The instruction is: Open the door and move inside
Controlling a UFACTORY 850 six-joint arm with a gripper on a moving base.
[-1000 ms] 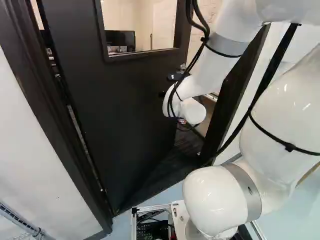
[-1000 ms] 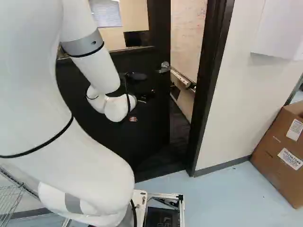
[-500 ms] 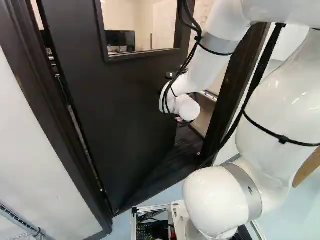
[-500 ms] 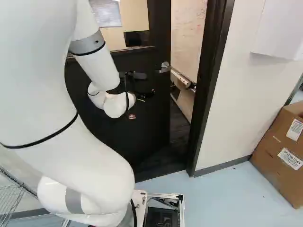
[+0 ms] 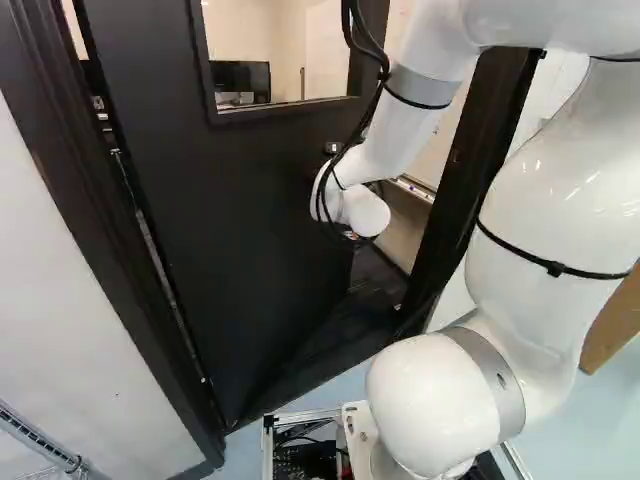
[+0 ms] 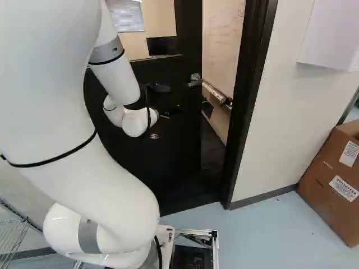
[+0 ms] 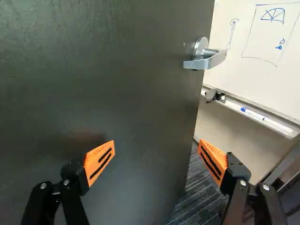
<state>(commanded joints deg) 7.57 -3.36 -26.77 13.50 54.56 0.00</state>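
Observation:
The dark door [image 5: 250,210] stands ajar, swung away from me, with a gap between its free edge and the right door frame [image 6: 244,112]. Its silver lever handle [image 6: 194,79] is near that edge. In the right base view my gripper [image 6: 171,111] is a small dark shape before the door, below and left of the handle, partly hidden by the white wrist. In the wrist view the gripper [image 7: 156,145] has its orange-padded fingers wide apart with nothing between them. One finger is over the door face, the other past its edge; the handle [image 7: 204,57] lies ahead, untouched.
Through the gap show a whiteboard [image 7: 262,42] with a marker tray [image 7: 262,117] and dark carpet [image 7: 199,197]. A cardboard box stands by the wall right of the frame. A wire rack [image 5: 40,440] is at the near left.
The arm's wrist has moved left in the left base view, and slightly left and up in the right one. The base and the door have stayed still.

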